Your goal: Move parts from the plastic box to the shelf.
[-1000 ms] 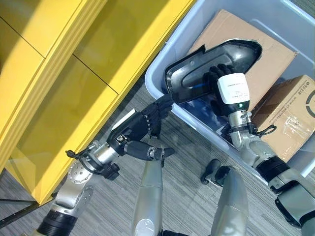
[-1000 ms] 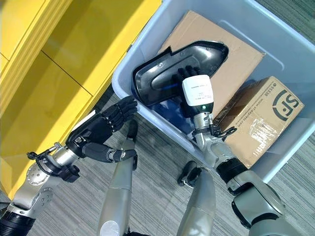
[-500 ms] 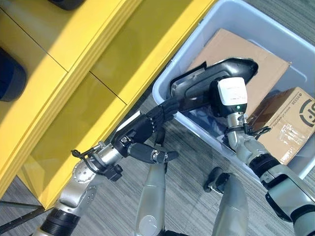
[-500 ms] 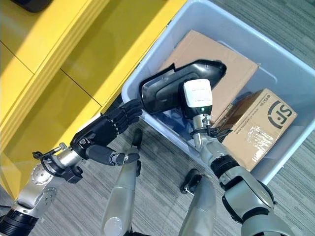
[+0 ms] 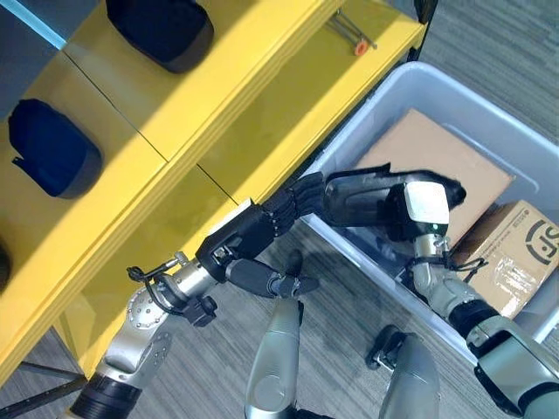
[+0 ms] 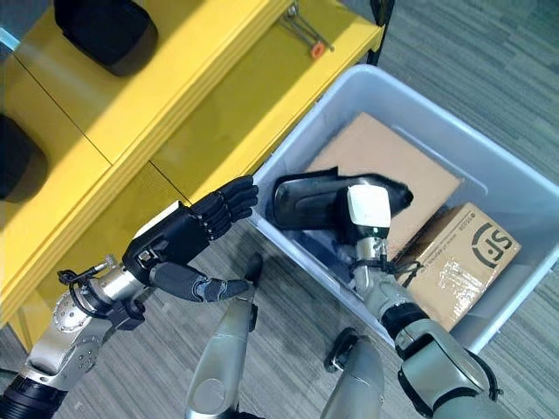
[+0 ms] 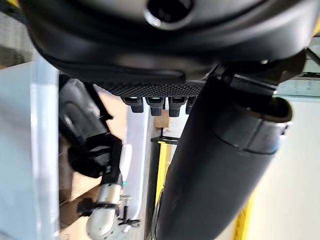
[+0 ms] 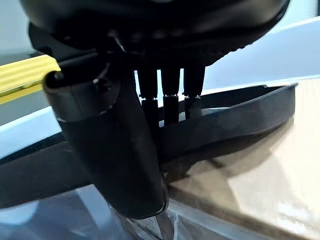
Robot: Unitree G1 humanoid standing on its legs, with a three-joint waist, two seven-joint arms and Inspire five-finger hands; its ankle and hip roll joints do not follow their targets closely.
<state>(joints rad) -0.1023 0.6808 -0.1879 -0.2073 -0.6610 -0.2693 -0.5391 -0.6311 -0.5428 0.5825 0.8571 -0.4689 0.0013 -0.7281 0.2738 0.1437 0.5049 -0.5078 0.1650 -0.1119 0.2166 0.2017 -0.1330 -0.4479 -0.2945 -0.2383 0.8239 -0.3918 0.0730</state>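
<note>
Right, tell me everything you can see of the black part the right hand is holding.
The black part is a long moulded shell, apparently plastic, matte and dark, with a raised rim around a shallow hollow. It lies roughly level over the plastic box, above the cardboard inside. The right hand grips it, thumb on one face and fingers on the other. The left hand, fingers straight, reaches toward its near end.

Black curved part [image 6: 319, 203] held by right hand [image 6: 367, 218] above the translucent box [image 6: 489, 175]; yellow shelf [image 6: 201, 96] already carries at least three dark parts [image 5: 157, 30].
</note>
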